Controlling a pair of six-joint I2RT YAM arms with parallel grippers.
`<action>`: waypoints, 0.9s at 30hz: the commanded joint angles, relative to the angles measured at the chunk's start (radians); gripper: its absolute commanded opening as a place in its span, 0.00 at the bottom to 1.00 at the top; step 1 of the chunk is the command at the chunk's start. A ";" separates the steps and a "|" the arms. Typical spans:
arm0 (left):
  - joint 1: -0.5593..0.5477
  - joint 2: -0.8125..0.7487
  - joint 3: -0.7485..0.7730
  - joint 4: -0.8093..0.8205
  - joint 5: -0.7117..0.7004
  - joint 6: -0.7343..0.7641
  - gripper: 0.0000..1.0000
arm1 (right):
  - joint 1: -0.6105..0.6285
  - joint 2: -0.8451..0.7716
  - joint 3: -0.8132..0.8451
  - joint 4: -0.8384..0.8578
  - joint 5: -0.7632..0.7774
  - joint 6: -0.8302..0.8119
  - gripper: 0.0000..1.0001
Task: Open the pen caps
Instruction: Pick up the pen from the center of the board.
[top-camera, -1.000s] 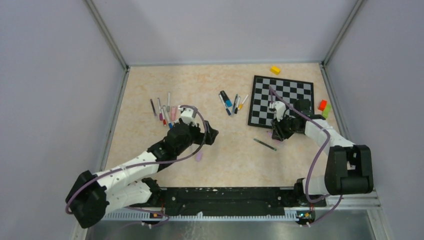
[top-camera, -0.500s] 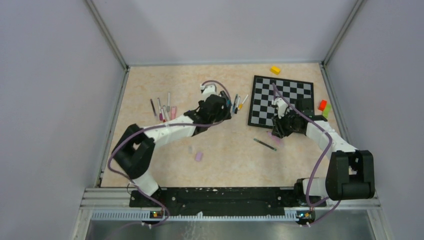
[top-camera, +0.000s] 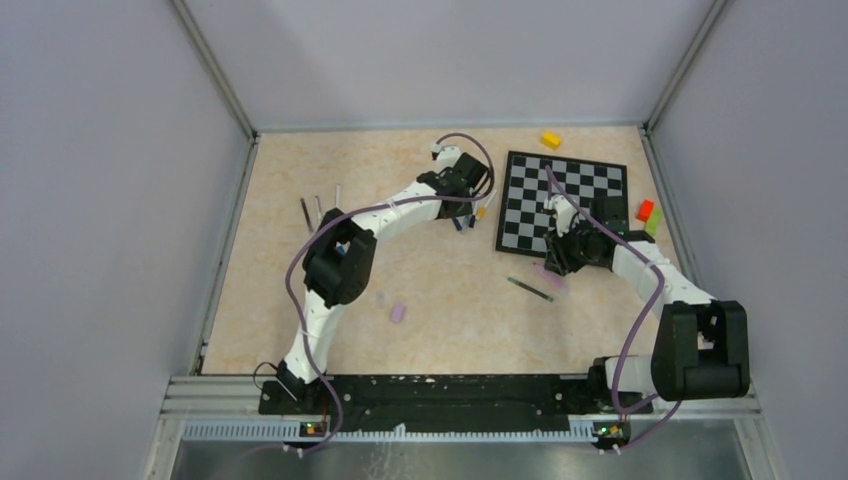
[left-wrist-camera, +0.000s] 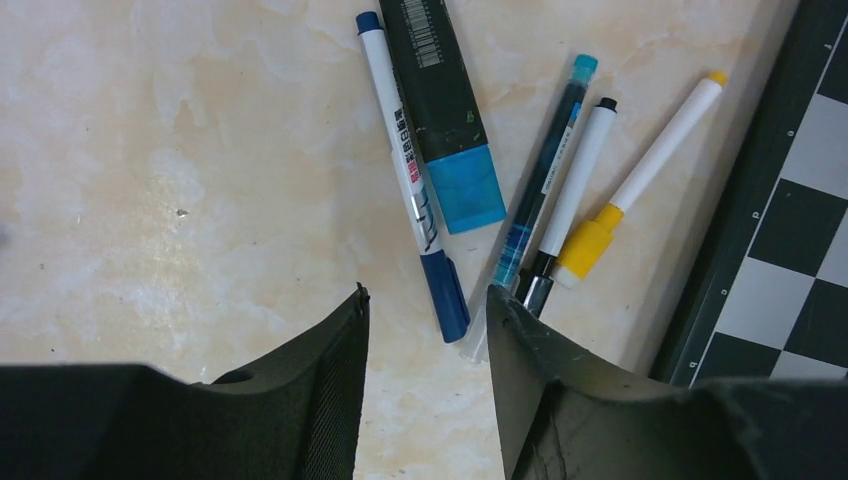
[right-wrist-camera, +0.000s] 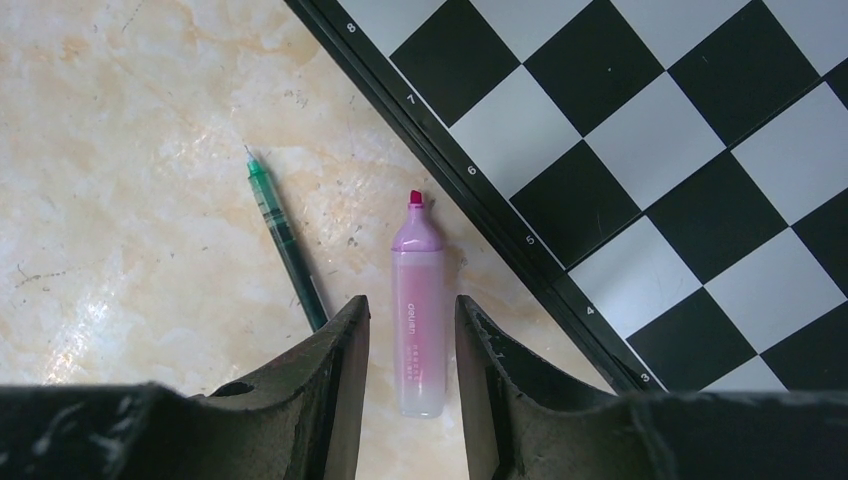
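The pen caps (left-wrist-camera: 465, 187) sat on a cluster of pens (left-wrist-camera: 578, 170) just left of the chessboard (left-wrist-camera: 725, 240), among them a navy cap (left-wrist-camera: 448, 300) and a yellow cap (left-wrist-camera: 588, 245), while a lilac cap (top-camera: 398, 313) lay loose nearer, mid-table. The left gripper (left-wrist-camera: 425, 318) hung over the pens' near ends, jaws apart and touching nothing, the navy cap between them. The right gripper (right-wrist-camera: 410, 302) hung over an uncapped pink highlighter (right-wrist-camera: 418, 345) beside the chessboard's near left corner, jaws partly apart with table showing either side of it.
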 joint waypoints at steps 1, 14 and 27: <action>0.011 0.030 0.091 -0.072 -0.023 0.029 0.47 | -0.006 -0.011 0.046 0.025 0.008 0.007 0.36; 0.031 0.106 0.151 -0.080 0.056 0.067 0.40 | -0.005 -0.006 0.046 0.023 0.008 0.006 0.36; 0.035 0.160 0.188 -0.130 0.081 0.075 0.38 | -0.006 -0.006 0.046 0.023 0.014 0.002 0.36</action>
